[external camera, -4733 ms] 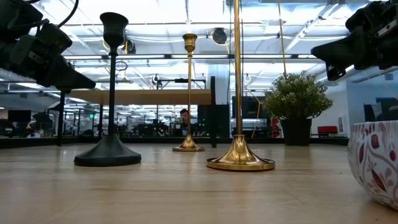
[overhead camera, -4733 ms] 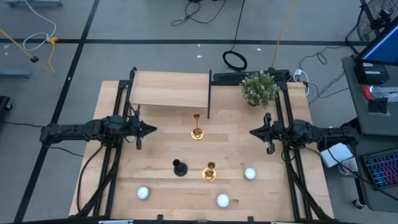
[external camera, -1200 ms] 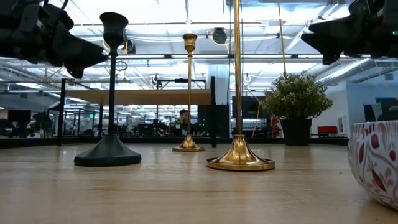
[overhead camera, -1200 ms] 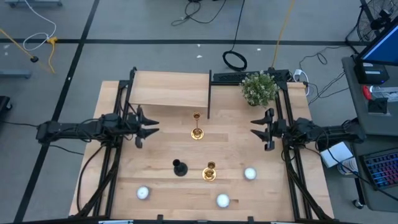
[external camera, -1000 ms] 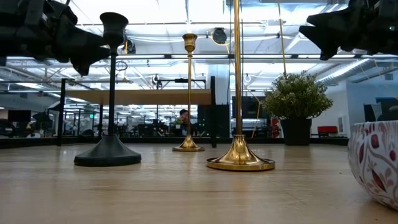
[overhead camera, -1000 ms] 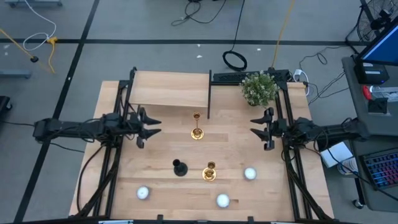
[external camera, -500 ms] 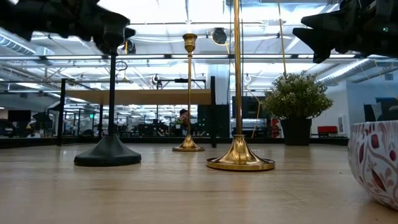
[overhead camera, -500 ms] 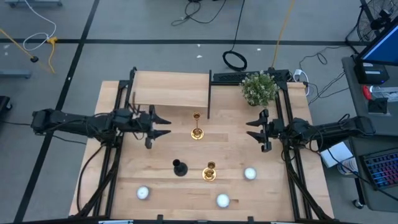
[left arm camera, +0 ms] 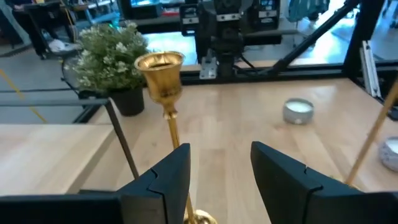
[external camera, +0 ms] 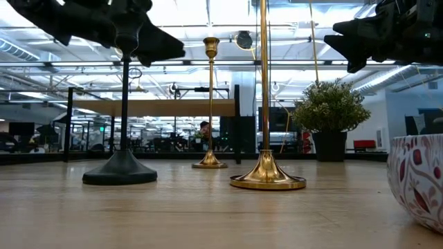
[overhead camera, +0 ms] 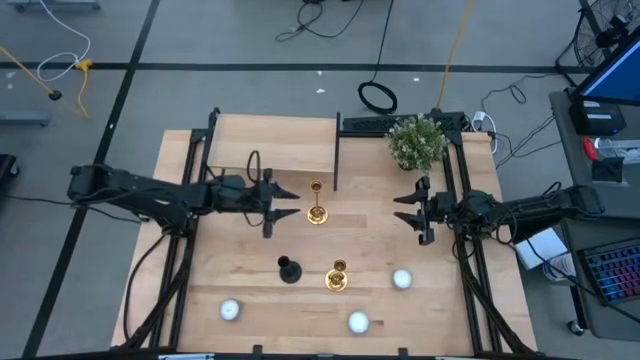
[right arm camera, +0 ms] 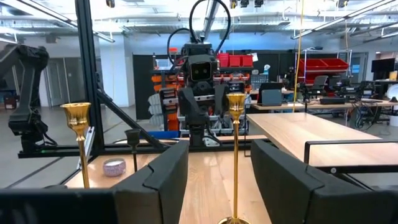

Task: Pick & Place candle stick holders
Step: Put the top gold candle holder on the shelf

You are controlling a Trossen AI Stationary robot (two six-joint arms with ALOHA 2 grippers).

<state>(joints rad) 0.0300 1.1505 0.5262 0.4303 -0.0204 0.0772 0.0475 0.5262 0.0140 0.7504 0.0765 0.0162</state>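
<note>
The left hand (overhead camera: 287,212), fingers wide, lines up beside a gold candlestick (overhead camera: 316,212) — evidently to grasp it. The right hand (overhead camera: 403,210) waits open across the counter (overhead camera: 370,250).

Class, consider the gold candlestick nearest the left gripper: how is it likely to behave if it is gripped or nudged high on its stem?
The gold candlestick looks rigid metal. Its tall thin stem over a small flared base suggests it tips easily if nudged high. Its shiny finish may slip between the left gripper's open fingers.

The left hand (overhead camera: 288,208) has reached inward toward the far gold candlestick (overhead camera: 316,204).
</note>
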